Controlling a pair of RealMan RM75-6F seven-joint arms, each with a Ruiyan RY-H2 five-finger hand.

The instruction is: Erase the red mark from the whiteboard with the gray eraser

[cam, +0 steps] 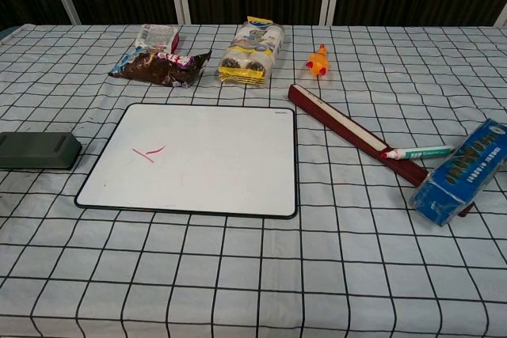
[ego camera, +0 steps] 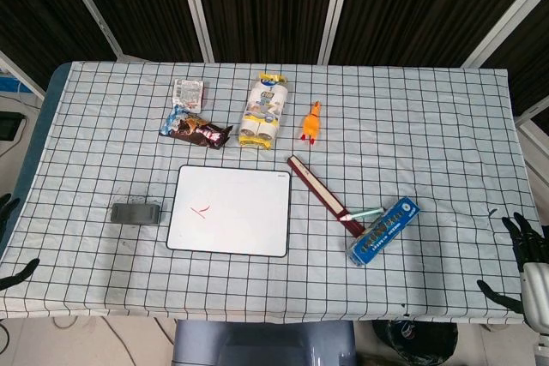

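The white whiteboard (ego camera: 230, 210) (cam: 198, 156) lies flat at the table's middle. A short red mark (ego camera: 200, 210) (cam: 148, 152) sits on its left part. The gray eraser (ego camera: 136, 212) (cam: 38, 150) rests on the cloth just left of the board, with nothing touching it. My left hand (ego camera: 15, 273) shows only as dark fingers at the table's left edge, well left of the eraser, spread and holding nothing. At the right front corner my right hand (ego camera: 525, 255) has its fingers apart and is empty too. Neither hand appears in the chest view.
Behind the board lie a snack packet (ego camera: 195, 129), a wrapped roll pack (ego camera: 263, 111) and an orange toy chicken (ego camera: 311, 122). To the right are a dark red ruler-like bar (ego camera: 319, 190), a green marker (cam: 416, 152) and a blue box (ego camera: 383, 231).
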